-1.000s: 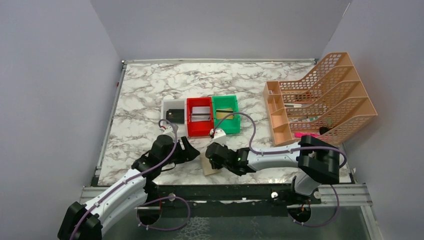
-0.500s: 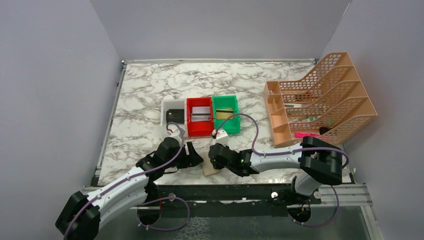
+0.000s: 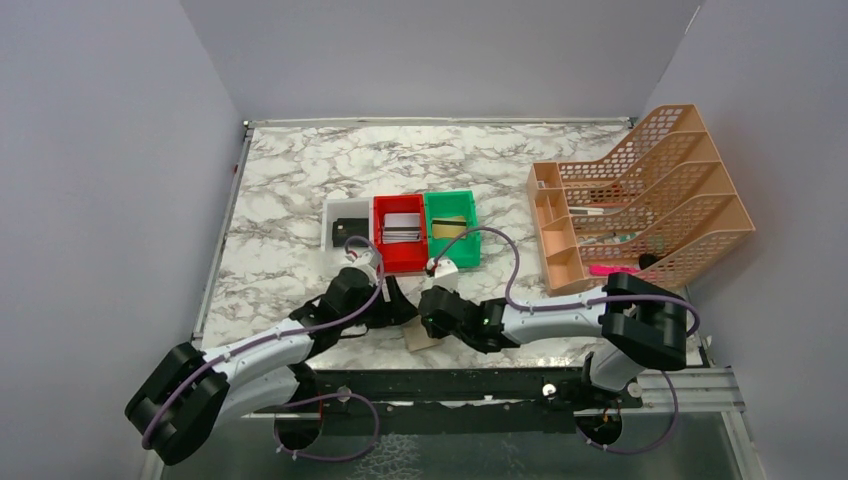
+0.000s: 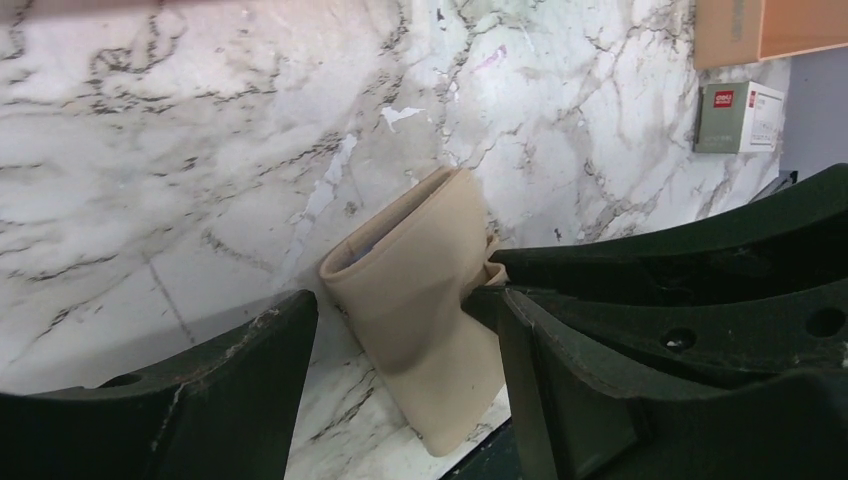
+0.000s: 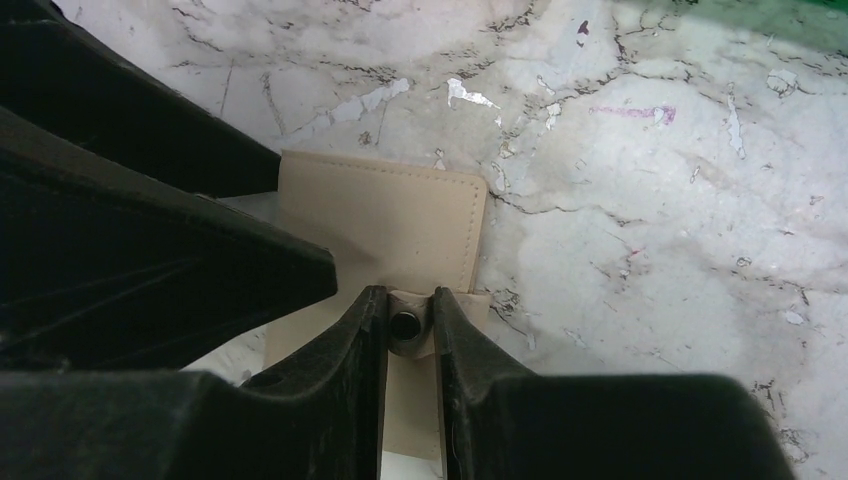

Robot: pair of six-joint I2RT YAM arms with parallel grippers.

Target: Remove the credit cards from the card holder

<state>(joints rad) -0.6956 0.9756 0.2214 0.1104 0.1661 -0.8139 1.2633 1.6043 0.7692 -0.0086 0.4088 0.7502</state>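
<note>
The tan card holder [image 3: 420, 336] lies folded near the table's front edge, between the two grippers. My right gripper [image 3: 433, 315] is shut on its snap tab [image 5: 408, 322]; the holder's flap [image 5: 385, 215] lies just ahead of the fingers. My left gripper [image 3: 396, 310] is open, with one finger on each side of the holder [image 4: 430, 300], which stands partly lifted and bent. A thin grey edge shows in its open end [image 4: 352, 256]. Flat greyish cards [image 3: 400, 228] lie in the red bin [image 3: 399, 262]. Any cards inside the holder are hidden.
A white bin with a black wallet-like item [image 3: 347, 231] and a green bin [image 3: 452, 250] flank the red bin. An orange mesh file organiser [image 3: 640, 200] stands at the right. A white box with a red mark [image 4: 738, 103] lies near it.
My left arm has reached right and forward, and its open gripper now straddles the card holder. My right gripper has closed further onto the snap tab, almost still.
</note>
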